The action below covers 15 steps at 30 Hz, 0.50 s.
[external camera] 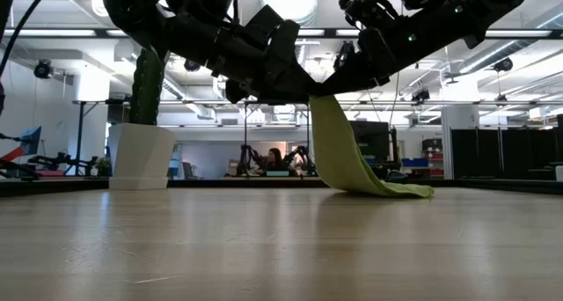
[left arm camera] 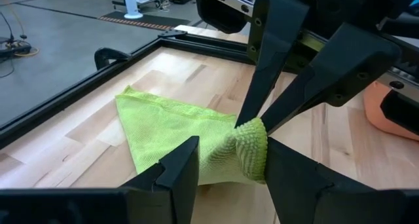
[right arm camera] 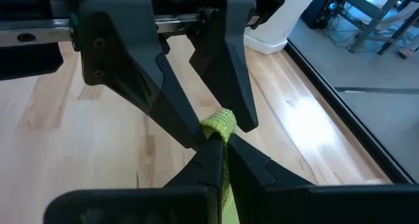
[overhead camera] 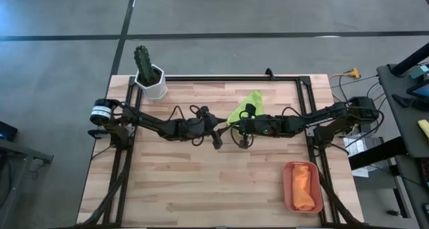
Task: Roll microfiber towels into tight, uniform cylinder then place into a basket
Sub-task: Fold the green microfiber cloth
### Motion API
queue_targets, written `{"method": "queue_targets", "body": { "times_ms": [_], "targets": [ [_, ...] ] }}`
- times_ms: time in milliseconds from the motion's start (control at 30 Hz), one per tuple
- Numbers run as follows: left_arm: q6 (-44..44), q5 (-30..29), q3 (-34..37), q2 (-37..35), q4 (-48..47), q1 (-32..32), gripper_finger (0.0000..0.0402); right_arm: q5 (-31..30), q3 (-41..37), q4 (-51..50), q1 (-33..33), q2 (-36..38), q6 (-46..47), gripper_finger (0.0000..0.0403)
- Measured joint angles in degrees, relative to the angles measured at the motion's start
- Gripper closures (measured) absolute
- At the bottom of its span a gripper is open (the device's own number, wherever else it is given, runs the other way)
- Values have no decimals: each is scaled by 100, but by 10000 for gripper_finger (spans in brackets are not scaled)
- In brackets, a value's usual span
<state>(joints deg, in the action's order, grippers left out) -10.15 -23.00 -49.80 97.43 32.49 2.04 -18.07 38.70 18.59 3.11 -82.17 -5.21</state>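
The lime green towel is raised at one bunched corner over the middle of the table. Its other end lies on the wood. My right gripper is shut on that corner. My left gripper is open, and its two fingers stand on either side of the same bunched corner, facing the right gripper. I cannot tell whether they touch the cloth. The orange towel lies rolled in the terracotta basket at the near right. My right gripper pinches the green towel's bunched corner between its two fingertips, with several layers gathered. The fingers come from the table's right side, slanting down. The corner is lifted clear, and the cloth hangs slack below it down to the table.
A white pot with a cactus stands at the far left corner. A dark frame rail runs along the table's far edge and sides. Bare wood lies toward the near edge.
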Motion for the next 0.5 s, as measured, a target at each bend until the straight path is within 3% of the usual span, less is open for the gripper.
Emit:
{"method": "queue_targets", "body": {
  "times_ms": [167,367,500],
  "targets": [
    [84,-95,3,0,-7,4,278,7,0,-32,-2,0,-103,390],
    [369,-77,4,0,-22,69,389,29,0,-138,-2,7,-191,390],
    [488,-74,-9,0,-29,99,399,86,3,-320,4,7,-362,390]
  ]
}}
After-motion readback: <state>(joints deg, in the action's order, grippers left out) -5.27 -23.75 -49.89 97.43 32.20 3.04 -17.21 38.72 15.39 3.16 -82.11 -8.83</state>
